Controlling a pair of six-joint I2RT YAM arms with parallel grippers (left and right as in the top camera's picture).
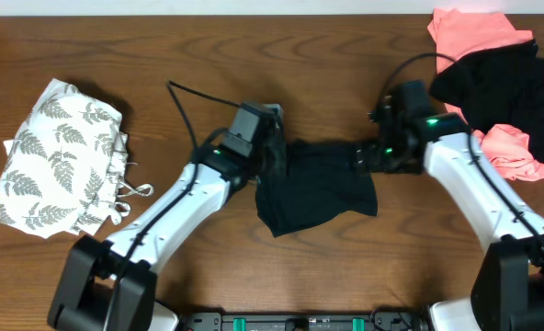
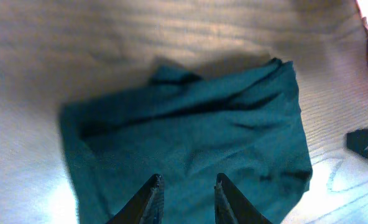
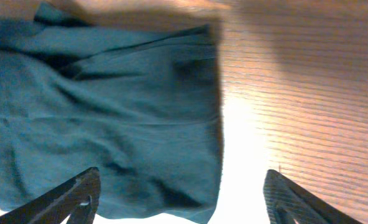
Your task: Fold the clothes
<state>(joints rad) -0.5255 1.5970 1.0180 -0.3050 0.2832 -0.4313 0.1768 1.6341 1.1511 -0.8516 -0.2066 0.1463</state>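
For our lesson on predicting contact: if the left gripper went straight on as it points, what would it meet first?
Most likely the dark teal garment, which lies straight ahead of the left gripper; how far off it lies is unclear.

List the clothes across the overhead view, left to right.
fern-print white garment → dark teal garment → pile of pink and black clothes

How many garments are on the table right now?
4: fern-print garment at far left, dark teal garment in the center, black garment and pink garment heaped at far right. More may be hidden under those two.
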